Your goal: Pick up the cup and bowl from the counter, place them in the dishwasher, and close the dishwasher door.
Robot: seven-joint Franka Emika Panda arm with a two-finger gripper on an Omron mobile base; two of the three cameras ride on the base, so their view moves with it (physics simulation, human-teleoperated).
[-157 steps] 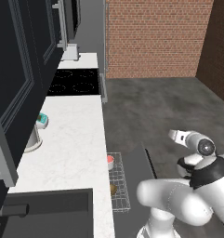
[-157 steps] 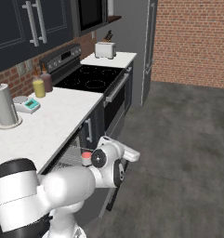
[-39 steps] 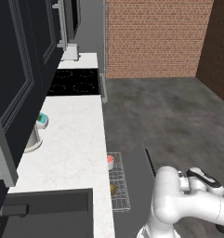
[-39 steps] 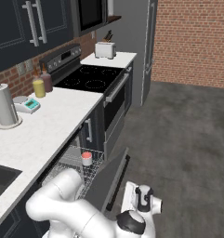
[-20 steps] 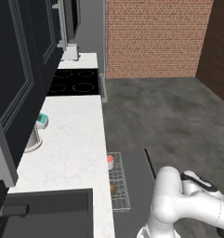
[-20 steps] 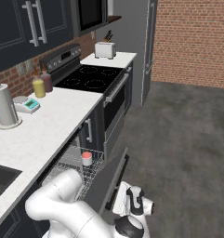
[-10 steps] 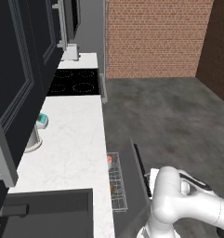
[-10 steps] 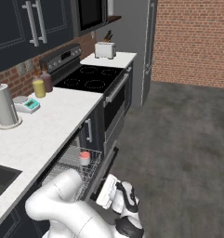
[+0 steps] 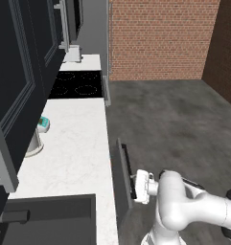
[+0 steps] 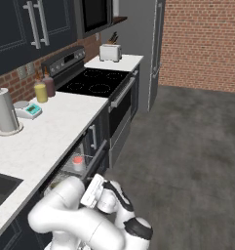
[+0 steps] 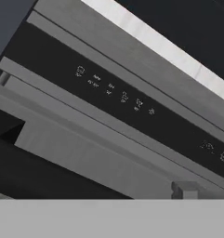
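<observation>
**One cup on the rack, door nearly upright**

One cup point(image 10: 77, 161), pinkish-red, stands on the wire rack point(image 10: 70, 168) inside the dishwasher point(image 10: 85, 168), seen through the gap above the door. The dishwasher door point(image 9: 121, 179) is tilted close to shut, its top edge just off the counter point(image 9: 74, 158). The gripper point(image 9: 136, 186) sits against the door's outer face, at 3 o'clock from it in the left base view; whether its fingers are spread or closed cannot be told. A control strip point(image 11: 132, 102) with small markings crosses the hand view.
</observation>
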